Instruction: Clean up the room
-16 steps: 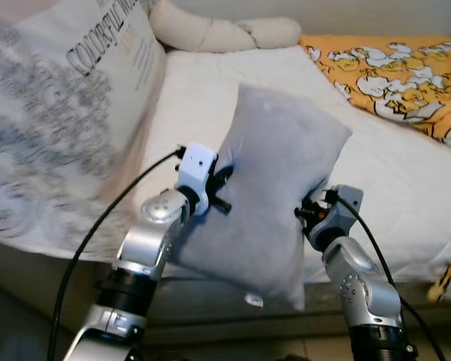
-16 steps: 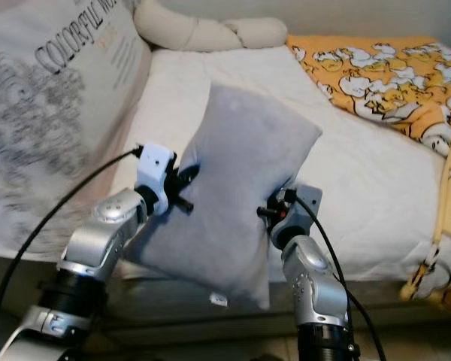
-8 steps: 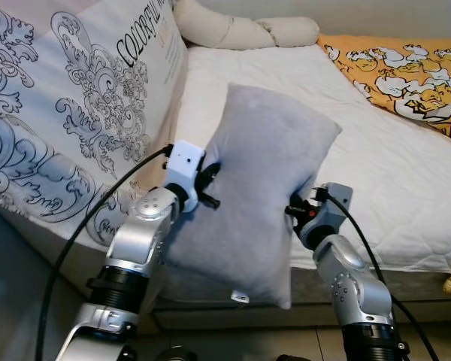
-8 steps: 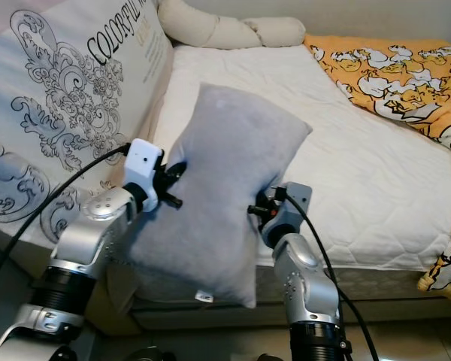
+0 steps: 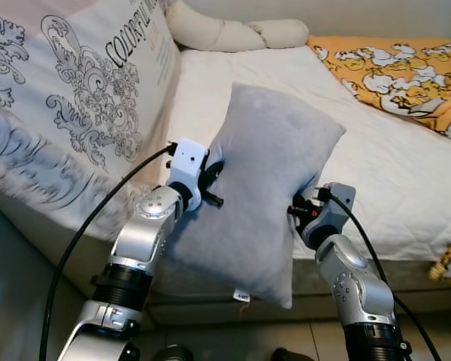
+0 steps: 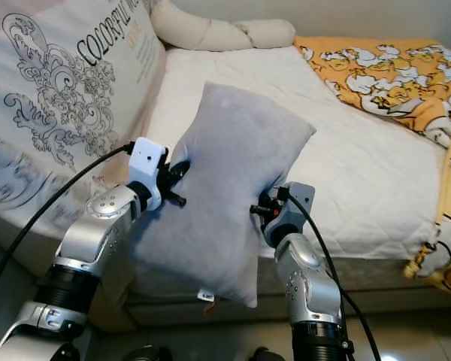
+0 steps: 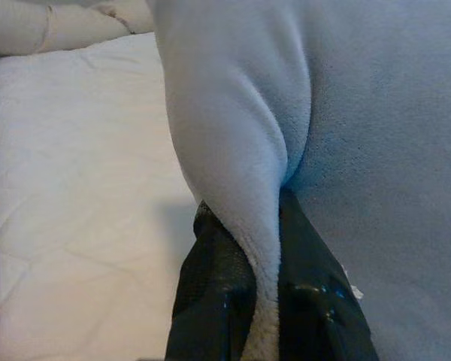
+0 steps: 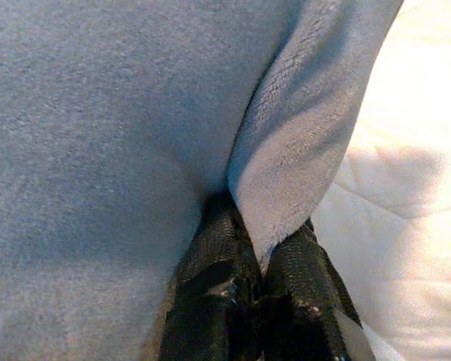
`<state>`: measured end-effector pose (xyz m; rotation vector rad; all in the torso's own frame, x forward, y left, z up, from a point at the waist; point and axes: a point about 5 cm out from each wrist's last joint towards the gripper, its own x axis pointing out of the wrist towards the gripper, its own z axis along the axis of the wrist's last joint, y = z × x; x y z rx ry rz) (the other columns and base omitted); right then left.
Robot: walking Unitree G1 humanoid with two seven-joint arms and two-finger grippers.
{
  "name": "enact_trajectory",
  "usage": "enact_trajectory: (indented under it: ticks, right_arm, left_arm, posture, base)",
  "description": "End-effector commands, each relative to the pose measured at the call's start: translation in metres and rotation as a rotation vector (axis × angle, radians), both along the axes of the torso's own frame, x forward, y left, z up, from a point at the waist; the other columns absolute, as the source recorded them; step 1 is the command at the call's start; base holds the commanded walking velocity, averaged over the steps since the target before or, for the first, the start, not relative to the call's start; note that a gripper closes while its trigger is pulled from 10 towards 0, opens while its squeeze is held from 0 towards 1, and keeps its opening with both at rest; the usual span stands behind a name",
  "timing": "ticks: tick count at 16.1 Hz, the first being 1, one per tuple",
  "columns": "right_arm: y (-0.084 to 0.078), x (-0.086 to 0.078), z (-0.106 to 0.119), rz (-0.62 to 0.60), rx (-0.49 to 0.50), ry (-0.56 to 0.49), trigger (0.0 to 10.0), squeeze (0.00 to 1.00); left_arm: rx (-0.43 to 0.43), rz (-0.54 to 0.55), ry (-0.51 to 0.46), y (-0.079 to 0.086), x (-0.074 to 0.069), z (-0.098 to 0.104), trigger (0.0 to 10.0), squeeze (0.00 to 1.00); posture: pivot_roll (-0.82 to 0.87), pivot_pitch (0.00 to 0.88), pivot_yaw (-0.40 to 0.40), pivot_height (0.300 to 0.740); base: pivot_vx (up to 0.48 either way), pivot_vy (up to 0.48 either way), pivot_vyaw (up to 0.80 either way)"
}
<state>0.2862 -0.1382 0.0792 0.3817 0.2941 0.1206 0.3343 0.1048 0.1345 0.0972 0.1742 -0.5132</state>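
Both pairs of black fingers are clamped on folds of the same grey pillow [image 5: 267, 195]. In your left wrist view, the left gripper [image 7: 264, 301] pinches a ridge of soft grey fabric between its two fingers [image 7: 214, 289], and the fold rises up out of them. In your right wrist view, the right gripper [image 8: 255, 282] grips a similar ridge on the pillow's opposite edge, its fingers [image 8: 214, 267] pressed close together around the cloth.

From your head camera, you see the pillow held up in the air in front of you, between the two silver arms. It stands on end and tilts, its upper corner leaning toward your right. The left gripper [image 5: 210, 184] holds its left edge about halfway up, and the right gripper [image 5: 299, 213] holds its right edge slightly lower. A small white tag [image 5: 242, 298] hangs from the pillow's bottom edge.

Behind the pillow is a bed with a white quilted mattress [image 5: 376, 165]. The pillow's lower part hangs in front of the bed's near edge. A large white cushion [image 5: 75, 113] printed with grey scrollwork and lettering leans at the bed's left side. A long cream bolster [image 5: 233, 34] lies across the far end. An orange blanket [image 5: 398, 71] with a white cartoon pattern covers the bed's far right corner.
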Motion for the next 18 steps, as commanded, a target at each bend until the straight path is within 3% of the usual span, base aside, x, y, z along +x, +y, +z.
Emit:
enact_trajectory:
  ticks: [1,8,18]
  right_arm:
    - [0.0006,0.004,0.0073,0.002,-0.006,-0.026,10.0,0.0]
    - [-0.0006,0.0054,0.0072,0.006,-0.019,-0.021,10.0,0.0]
    - [-0.0014,0.007,0.0094,0.016,-0.034,-0.029,10.0,0.0]
  left_arm:
    - [-0.019,0.016,-0.042,0.0019,0.0037,0.0103,10.0,0.0]
    - [-0.025,0.02,-0.042,0.0012,0.0049,0.0102,10.0,0.0]
    - [-0.037,0.035,-0.038,0.0016,0.0056,0.0092,10.0,0.0]
  posture:
    - [-0.03,0.0,0.011,0.74]
    - [-0.04,0.0,0.009,0.74]
    - [-0.04,0.0,0.0,0.74]
  base:
    - [0.0,0.0,0.0]
    - [0.0,0.0,0.0]
    - [0.272,0.0,-0.05]
